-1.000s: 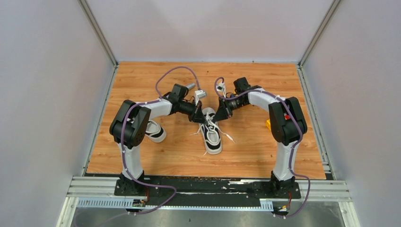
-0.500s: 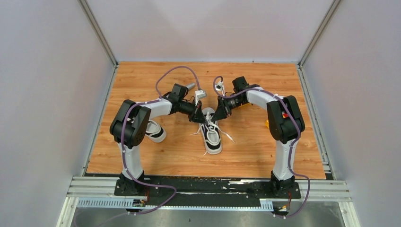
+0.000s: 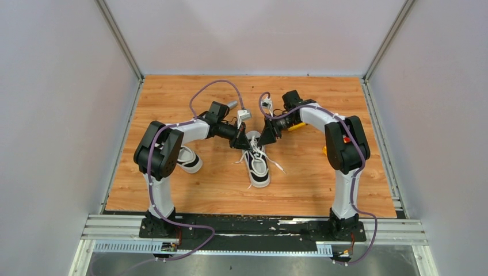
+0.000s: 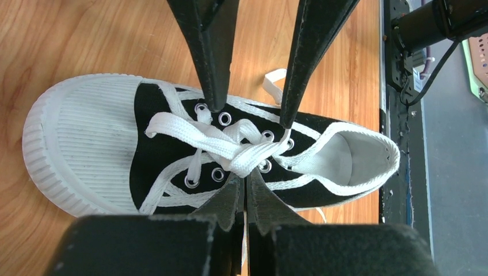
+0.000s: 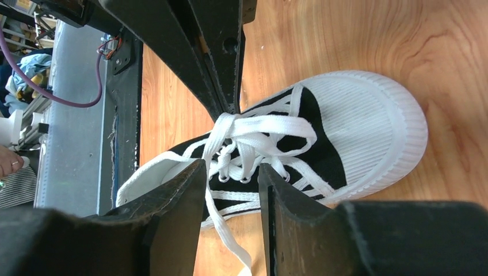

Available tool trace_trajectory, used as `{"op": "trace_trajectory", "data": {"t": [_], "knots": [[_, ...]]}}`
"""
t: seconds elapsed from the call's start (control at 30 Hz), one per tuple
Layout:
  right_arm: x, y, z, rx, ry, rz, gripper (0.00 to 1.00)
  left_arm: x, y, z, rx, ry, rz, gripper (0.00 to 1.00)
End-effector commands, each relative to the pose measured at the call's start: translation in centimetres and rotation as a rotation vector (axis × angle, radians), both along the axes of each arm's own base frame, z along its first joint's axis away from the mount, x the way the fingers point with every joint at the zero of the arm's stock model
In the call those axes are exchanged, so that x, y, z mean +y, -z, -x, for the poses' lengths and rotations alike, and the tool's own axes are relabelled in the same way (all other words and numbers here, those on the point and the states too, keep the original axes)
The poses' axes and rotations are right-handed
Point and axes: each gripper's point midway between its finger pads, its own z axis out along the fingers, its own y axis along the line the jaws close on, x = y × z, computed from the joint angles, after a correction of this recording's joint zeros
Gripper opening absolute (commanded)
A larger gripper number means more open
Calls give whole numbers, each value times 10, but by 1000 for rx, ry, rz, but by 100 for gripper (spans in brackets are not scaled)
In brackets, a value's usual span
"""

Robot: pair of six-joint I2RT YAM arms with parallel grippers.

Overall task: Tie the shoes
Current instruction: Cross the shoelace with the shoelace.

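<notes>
One black-and-white shoe (image 3: 259, 170) lies mid-table with its toe toward the back wall; its white toe cap shows in both wrist views (image 4: 86, 149) (image 5: 368, 126). My left gripper (image 4: 245, 179) is shut on the white lace bundle (image 4: 233, 154) over the eyelets. It also shows from the right wrist (image 5: 229, 110). My right gripper (image 5: 230, 172) is open over the shoe's other side, with a loose lace end (image 5: 221, 226) hanging free between its fingers. Seen from above, both grippers (image 3: 246, 144) (image 3: 264, 141) meet over the laces. The second shoe (image 3: 189, 161) lies left, partly behind the left arm.
The wooden table (image 3: 311, 184) is walled by grey panels at left, right and back. A small yellow object (image 3: 326, 151) lies behind the right arm. A metal rail (image 3: 253, 230) runs along the near edge by the arm bases.
My right gripper has opened, and the lace now hangs loose between its fingers. The left gripper stays shut on the laces and the shoe has not moved.
</notes>
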Motion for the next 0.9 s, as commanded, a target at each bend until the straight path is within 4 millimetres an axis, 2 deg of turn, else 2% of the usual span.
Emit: {"op": "trace_trajectory", "data": {"t": [0.0, 0.37, 0.87], "knots": [[6, -10, -11, -57, -31, -53, 40, -5, -9, -3, -39, 38, 34, 0], [11, 0, -9, -8, -79, -64, 45, -6, -11, -3, -40, 44, 38, 0], [16, -11, 9, 94, -131, -147, 47, -6, -11, -3, -37, 44, 40, 0]]}}
